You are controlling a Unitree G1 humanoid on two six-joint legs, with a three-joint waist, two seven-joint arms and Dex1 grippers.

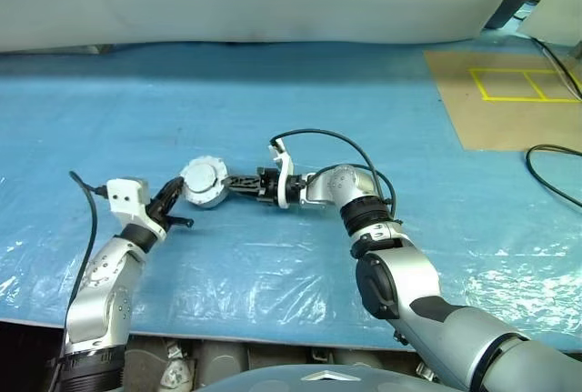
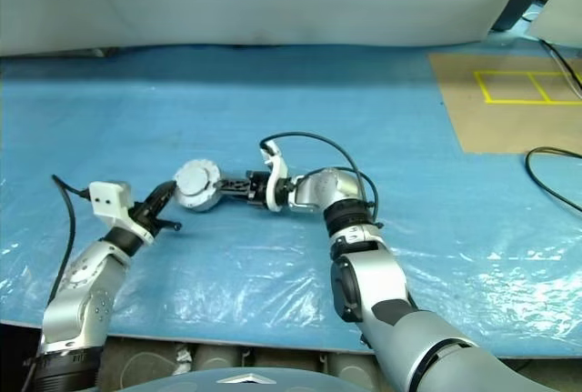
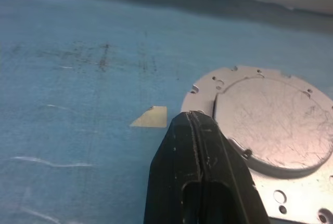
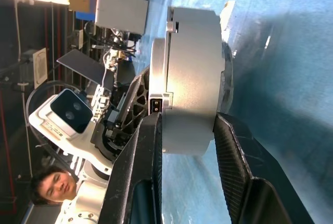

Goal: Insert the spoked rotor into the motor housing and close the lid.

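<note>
You had one silver motor housing [image 1: 203,181], lid apparently on, raised above the blue tabletop [image 1: 273,92], gripped across its thickness by the right pincer [image 1: 227,183]. The left pincer [image 1: 175,203], clenched and empty, sat just beside it. Gripping it with the left pincer too probably came next.

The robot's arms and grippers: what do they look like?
Both arms are silver-grey metal segments with black ring joints. The left gripper and right gripper each have two black fingers. A white camera block sits on the left wrist, a white bracket on the right. Black cables loop from each wrist.
</note>
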